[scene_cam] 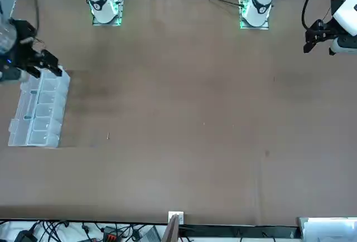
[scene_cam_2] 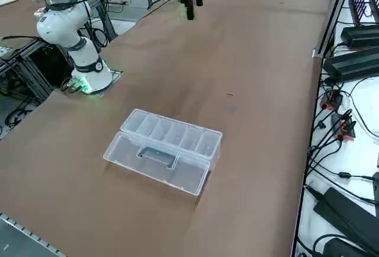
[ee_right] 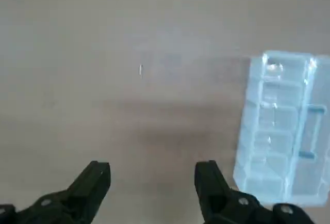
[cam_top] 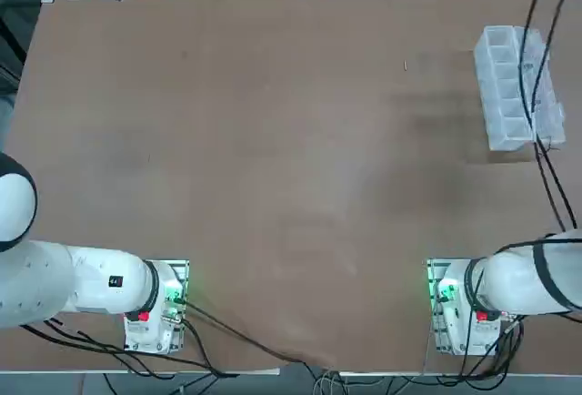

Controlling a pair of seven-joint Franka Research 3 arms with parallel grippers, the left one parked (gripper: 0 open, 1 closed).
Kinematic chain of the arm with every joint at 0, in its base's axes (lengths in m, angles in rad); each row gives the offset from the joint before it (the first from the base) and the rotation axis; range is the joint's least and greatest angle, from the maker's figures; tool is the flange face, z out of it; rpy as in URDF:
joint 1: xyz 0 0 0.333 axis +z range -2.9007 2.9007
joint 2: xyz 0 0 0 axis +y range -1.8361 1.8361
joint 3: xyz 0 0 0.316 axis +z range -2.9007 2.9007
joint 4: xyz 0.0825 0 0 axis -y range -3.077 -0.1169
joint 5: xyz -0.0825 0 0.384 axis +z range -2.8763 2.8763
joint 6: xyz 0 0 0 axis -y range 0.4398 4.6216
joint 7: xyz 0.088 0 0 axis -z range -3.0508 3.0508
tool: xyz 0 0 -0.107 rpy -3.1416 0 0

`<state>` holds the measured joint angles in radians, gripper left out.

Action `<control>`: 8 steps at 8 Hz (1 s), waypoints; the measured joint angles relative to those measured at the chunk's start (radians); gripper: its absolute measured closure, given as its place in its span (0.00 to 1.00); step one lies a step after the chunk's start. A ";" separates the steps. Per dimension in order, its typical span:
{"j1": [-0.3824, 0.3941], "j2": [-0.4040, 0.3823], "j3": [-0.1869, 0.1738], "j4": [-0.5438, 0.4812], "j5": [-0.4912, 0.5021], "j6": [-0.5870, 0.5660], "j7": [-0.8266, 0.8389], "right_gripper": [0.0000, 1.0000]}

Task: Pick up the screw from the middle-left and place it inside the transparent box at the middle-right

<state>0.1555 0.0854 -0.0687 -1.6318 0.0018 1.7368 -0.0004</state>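
Screw (ee_right: 141, 70): lying flat on the brown counter (cam_top: 273, 186), toward the far side from the arm bases, well apart from the transparent box (scene_cam_2: 166, 150) and to the left of it in the top view; tiny and thin, with its length pointing roughly away from the bases. Right end effector (ee_right: 153, 168): raised above the counter, with fingers spread wide and nothing pinched between them; not touching the screw or the box. Across on the right part of the counter, in the top view, the box: whitish and translucent, resting open, with a row of small compartments (scene_cam_2: 172, 131) along its left side and, folded out on the right, a clear lid (scene_cam_2: 155, 162) with a handle (scene_cam_2: 157, 156) near its middle. Passing over the box in the top view, dark cables (cam_top: 526, 67).
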 joint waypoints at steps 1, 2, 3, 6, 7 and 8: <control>0.020 0.063 0.001 -0.001 0.000 0.076 0.005 0.00; 0.024 0.137 0.001 -0.003 0.000 0.152 0.005 0.00; 0.024 0.215 0.000 -0.002 0.014 0.227 0.005 0.00; 0.030 0.385 0.000 0.006 0.087 0.420 0.021 0.00; 0.030 0.423 -0.001 0.007 0.087 0.458 0.045 0.00; 0.030 0.458 -0.001 0.008 0.087 0.486 0.058 0.01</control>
<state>0.1857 0.5434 -0.0697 -1.6236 0.0887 2.2229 0.0576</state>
